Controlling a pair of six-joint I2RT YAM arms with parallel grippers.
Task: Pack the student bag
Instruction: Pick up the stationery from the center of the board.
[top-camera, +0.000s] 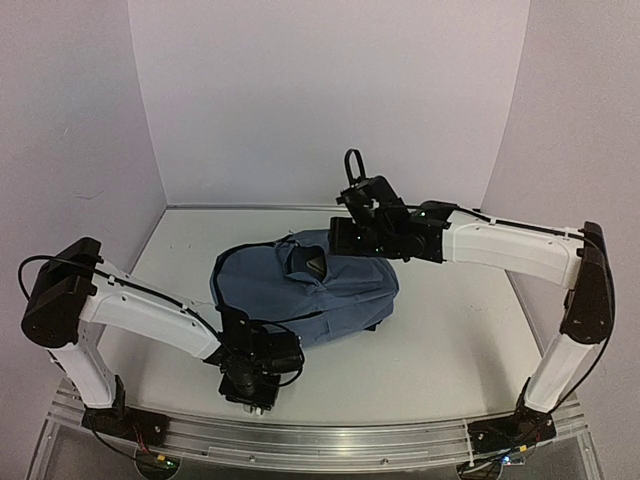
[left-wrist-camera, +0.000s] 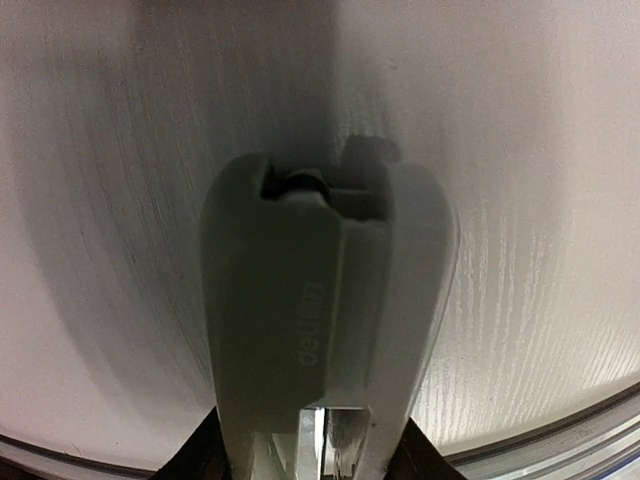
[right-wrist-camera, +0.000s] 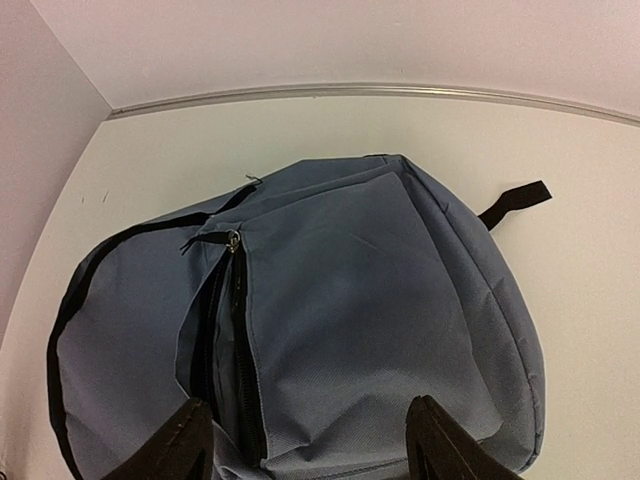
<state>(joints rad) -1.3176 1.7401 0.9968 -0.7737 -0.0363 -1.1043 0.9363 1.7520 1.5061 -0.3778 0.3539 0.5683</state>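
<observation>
Right wrist view: soft slate-blue fabric backpack (right-wrist-camera: 380, 300) lies on the white table (right-wrist-camera: 570, 330), zip gaping.
My right gripper (right-wrist-camera: 315, 445) hovers above it, spread wide, empty; the left wrist and top external views show the left gripper (left-wrist-camera: 325, 195), seemingly part open, empty.

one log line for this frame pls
left gripper: part open, low over table | right gripper: open, above student bag | zip: open

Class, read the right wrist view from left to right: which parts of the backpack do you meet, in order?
On the slate-blue fabric backpack: black curved trim band → small silver zipper pull → blue front pocket panel → black strap tab.
</observation>
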